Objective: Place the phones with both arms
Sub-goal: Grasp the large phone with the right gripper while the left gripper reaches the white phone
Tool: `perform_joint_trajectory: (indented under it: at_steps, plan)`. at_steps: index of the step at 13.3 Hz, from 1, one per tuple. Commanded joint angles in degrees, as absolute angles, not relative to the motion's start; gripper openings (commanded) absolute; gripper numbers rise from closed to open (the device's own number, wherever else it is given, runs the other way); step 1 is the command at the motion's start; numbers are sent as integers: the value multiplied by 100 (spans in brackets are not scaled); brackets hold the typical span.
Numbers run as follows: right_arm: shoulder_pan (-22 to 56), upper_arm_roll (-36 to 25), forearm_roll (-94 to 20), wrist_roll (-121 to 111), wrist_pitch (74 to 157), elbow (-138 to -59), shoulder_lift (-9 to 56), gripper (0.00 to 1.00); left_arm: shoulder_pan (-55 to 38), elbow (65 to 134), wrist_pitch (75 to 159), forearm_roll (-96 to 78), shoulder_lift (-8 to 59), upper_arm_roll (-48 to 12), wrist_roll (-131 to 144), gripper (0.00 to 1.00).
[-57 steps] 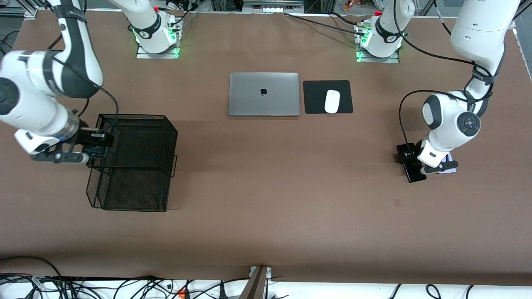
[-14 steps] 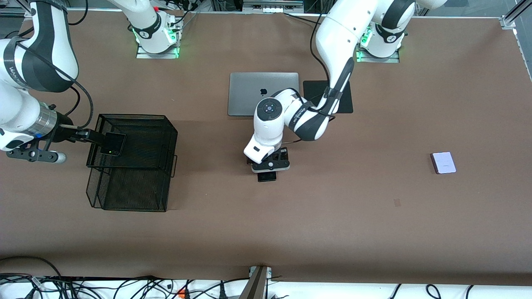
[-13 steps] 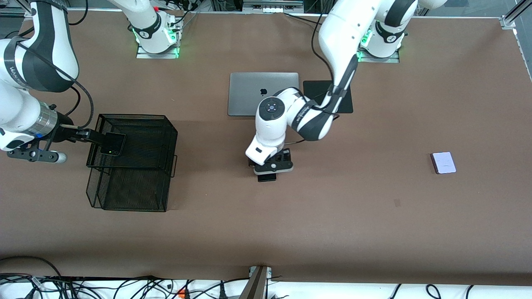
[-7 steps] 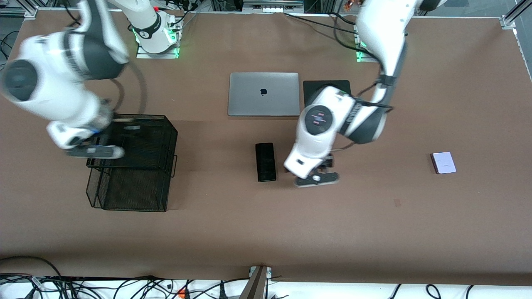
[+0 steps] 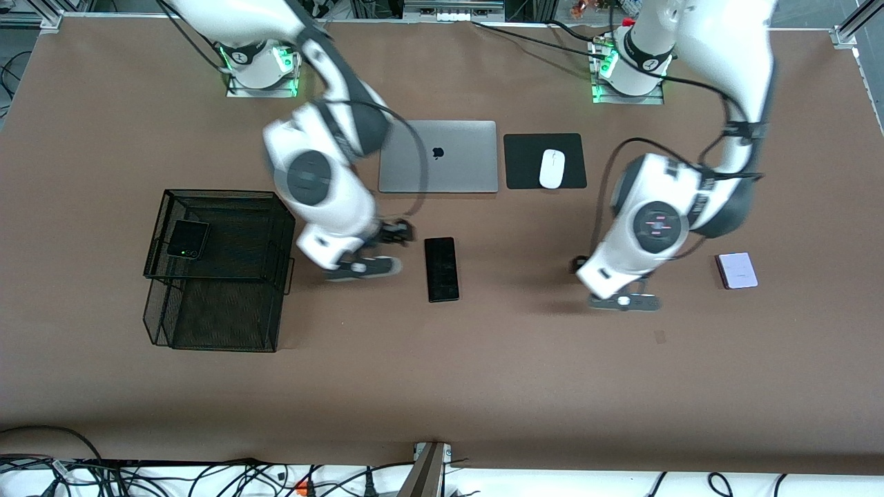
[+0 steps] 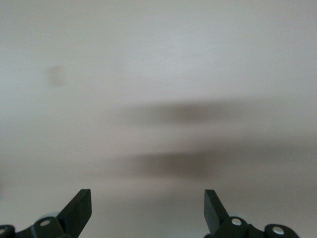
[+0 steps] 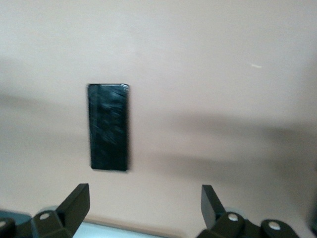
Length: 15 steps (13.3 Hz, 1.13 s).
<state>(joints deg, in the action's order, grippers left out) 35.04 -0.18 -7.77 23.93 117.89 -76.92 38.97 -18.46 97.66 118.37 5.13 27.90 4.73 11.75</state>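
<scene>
You see a brown table (image 5: 483, 359). At centre lies a long black phone (image 5: 442, 269); at right, a pale lavender-white phone (image 5: 737, 270). At left, a black wire-mesh basket (image 5: 228, 324) carries a small black phone (image 5: 188, 239). At upper centre sit a grey laptop (image 5: 456, 162) and a white mouse (image 5: 552, 168) on a black pad (image 5: 525, 162).

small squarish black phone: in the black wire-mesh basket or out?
In. The small squarish black phone lies flat on the upper tier of the black wire-mesh basket, and no gripper is near it.
</scene>
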Motion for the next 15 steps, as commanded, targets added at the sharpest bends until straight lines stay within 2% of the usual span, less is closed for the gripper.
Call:
perform_joint_trajectory:
  at_steps: [1,5,8,11,15]
  plan:
    - [3866,-79,-581,2530,12381,-7286,4612,99,-1233,10432,12023,879,2242,369,250,100]
    - [4183,-79,-45,3181,13384,-7277,5237,99,-257,10924,12542,879,1916,369,-808,100]
    - [4245,-79,271,3243,13465,-7277,5405,99,245,11319,12980,879,1942,360,-835,100]
    - [4333,-79,290,3400,13702,-7304,5536,99,745,11986,14217,879,1969,360,-1080,100]
    - [4386,-79,474,3480,13702,-7321,5572,99,1194,12050,14405,870,2153,360,-1011,100]
